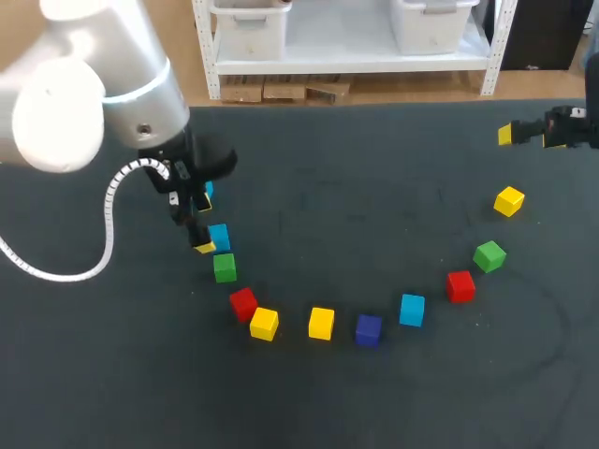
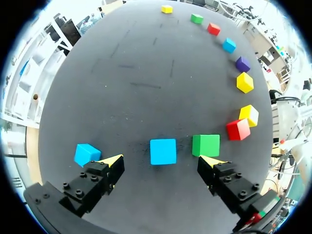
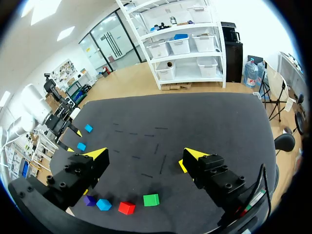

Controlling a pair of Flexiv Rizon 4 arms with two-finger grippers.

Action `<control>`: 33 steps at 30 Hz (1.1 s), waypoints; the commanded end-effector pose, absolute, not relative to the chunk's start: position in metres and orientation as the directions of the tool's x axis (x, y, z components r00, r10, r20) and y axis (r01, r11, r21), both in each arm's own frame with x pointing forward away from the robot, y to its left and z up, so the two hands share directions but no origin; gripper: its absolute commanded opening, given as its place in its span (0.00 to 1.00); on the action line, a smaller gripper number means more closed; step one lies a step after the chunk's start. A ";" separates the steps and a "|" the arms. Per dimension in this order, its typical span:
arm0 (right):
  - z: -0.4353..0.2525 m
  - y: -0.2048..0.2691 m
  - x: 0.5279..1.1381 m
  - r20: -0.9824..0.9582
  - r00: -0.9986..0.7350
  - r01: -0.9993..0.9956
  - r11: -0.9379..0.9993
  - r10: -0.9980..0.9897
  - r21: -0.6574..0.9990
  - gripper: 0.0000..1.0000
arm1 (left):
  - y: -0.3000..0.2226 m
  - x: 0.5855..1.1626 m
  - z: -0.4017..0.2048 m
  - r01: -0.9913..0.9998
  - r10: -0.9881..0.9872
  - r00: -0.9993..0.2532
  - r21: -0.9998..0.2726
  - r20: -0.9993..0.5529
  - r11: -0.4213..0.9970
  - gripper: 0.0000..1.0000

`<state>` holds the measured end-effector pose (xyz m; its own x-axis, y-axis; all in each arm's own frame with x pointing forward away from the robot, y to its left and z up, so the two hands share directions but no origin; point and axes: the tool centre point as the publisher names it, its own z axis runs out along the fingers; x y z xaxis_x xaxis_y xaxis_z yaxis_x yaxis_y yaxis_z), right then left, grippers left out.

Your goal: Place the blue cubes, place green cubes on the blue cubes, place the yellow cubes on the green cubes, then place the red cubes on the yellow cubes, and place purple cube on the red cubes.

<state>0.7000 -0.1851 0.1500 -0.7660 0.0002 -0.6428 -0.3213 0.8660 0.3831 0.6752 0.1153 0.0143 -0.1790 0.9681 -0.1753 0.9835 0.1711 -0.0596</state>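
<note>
— Three blues (image 1: 412, 310) out. Which one?
— The blue cube (image 2: 163, 151) by the green cube (image 2: 205, 145). My left gripper (image 2: 161, 160) hangs spread over it, lined up to grab, I'd say.
— Others?
— Three yellows (image 1: 321, 323), two greens, two reds (image 1: 243, 303), one purple (image 1: 369, 329). Right gripper (image 3: 145, 156) gapes, parked aside.

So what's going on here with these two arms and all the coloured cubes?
The left claw is open around a blue cube, fingers either side, not touching it. The right claw is open and empty, off at the table's right side. The other cubes lie in an arc, nothing stacked yet.
</note>
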 end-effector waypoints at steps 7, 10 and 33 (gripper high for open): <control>0.150 -0.185 0.700 -0.643 -0.766 -0.321 0.866 0.000 0.383 1.00 | 0.116 0.683 0.003 0.982 0.972 -0.181 -0.078 -0.153 0.170 1.00; 0.150 -0.185 0.700 -0.643 -0.766 -0.321 0.866 0.000 0.383 1.00 | 0.118 0.685 0.002 0.982 0.972 -0.184 -0.078 -0.148 0.174 1.00; 0.150 -0.185 0.700 -0.643 -0.766 -0.321 0.866 0.000 0.383 1.00 | 0.110 0.684 -0.001 0.982 0.971 -0.181 -0.083 -0.159 0.169 0.71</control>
<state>0.7000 -0.1851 0.1500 -0.7660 0.0002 -0.6428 -0.3213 0.8660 0.3831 0.6826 0.1099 -0.0006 -0.1807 0.9706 -0.1592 0.9822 0.1695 -0.0814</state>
